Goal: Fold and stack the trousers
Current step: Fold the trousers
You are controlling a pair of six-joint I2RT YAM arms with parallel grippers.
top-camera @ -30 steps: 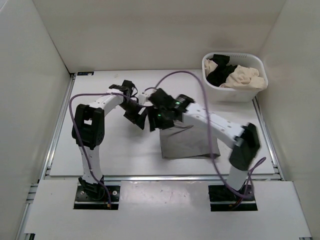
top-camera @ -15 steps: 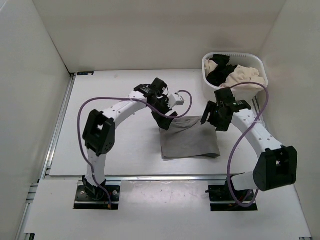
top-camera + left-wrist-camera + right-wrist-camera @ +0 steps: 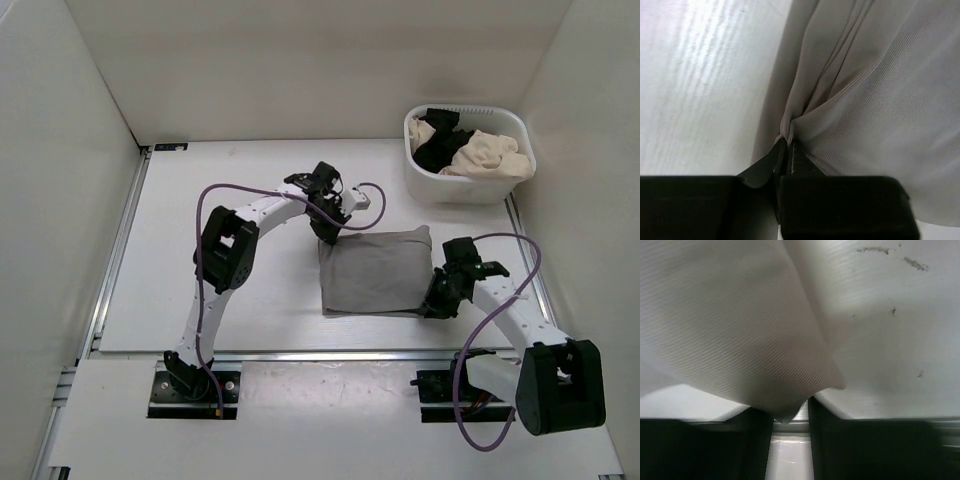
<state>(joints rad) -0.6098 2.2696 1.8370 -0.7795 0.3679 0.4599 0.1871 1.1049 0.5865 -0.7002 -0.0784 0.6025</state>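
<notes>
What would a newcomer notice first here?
Folded grey trousers in the middle of the table, both arms on opposite corners: the left gripper pinches the far-left corner shut, the right gripper straddles the near-right corner, jaws apart. Then the white basket of black and cream clothes at the far right.

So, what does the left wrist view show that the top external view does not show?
Only the left wrist view shows the left fingers shut on a small pinch of the grey trousers, with creases running out from that pinch. Only the top external view shows the whole folded rectangle, the right fingers at its near right corner, and the white basket of clothes at the far right. Both show the grey fabric lying on the white table.
</notes>
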